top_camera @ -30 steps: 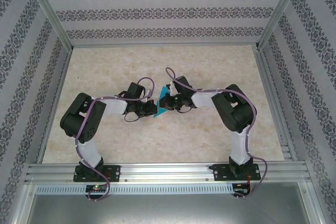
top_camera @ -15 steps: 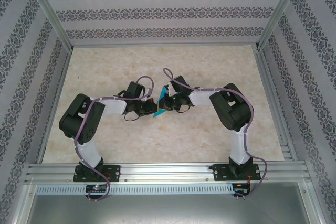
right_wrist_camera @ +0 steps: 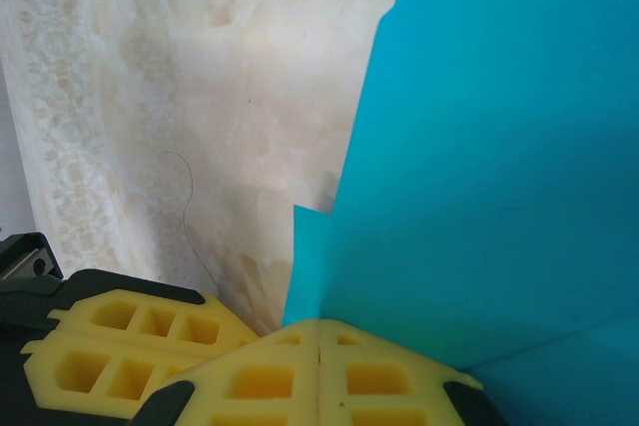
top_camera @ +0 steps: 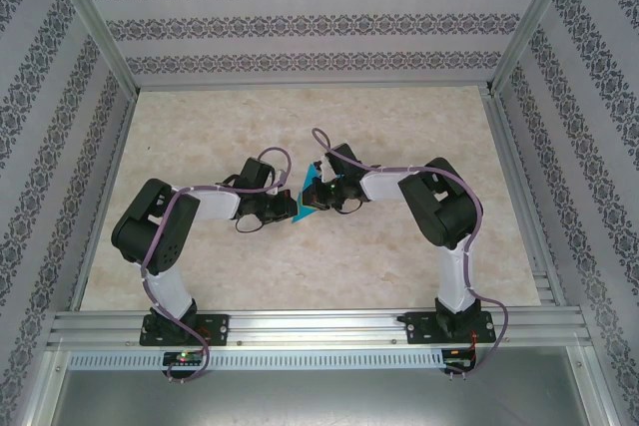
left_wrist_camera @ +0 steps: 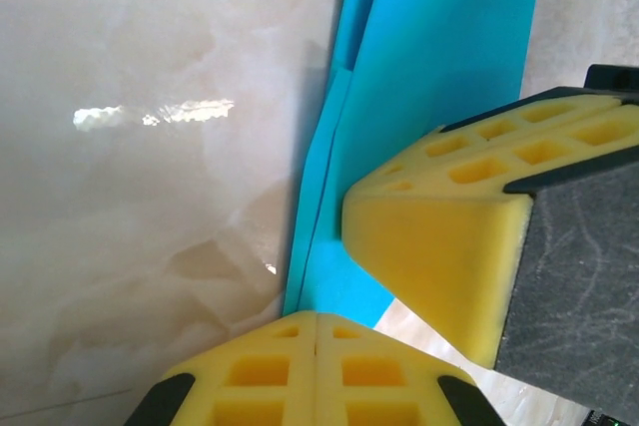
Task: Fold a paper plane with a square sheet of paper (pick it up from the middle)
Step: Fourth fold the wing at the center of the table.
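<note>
Bright, even light in the overhead view, with only faint shadows. In the left wrist view there's a white glare streak on the glossy beige marble-patterned tabletop (left_wrist_camera: pixel 150 197). The thin turquoise-blue paper (left_wrist_camera: pixel 439 67) glows saturated, casting a soft grey shadow beside its edge.

Paper (left_wrist_camera: pixel 439 47) sits between left end effector (left_wrist_camera: pixel 318 318) and right end effector (right_wrist_camera: pixel 319 326).

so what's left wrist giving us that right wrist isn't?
Left wrist: stacked fold edges of the blue paper, plus a glare streak on the table.
Right wrist: the patterned wall and a broad flat face of the paper with a stepped edge.
Both: each camera's own gripper shut on the paper, left gripper and right gripper, with the other arm's yellow finger alongside.
</note>
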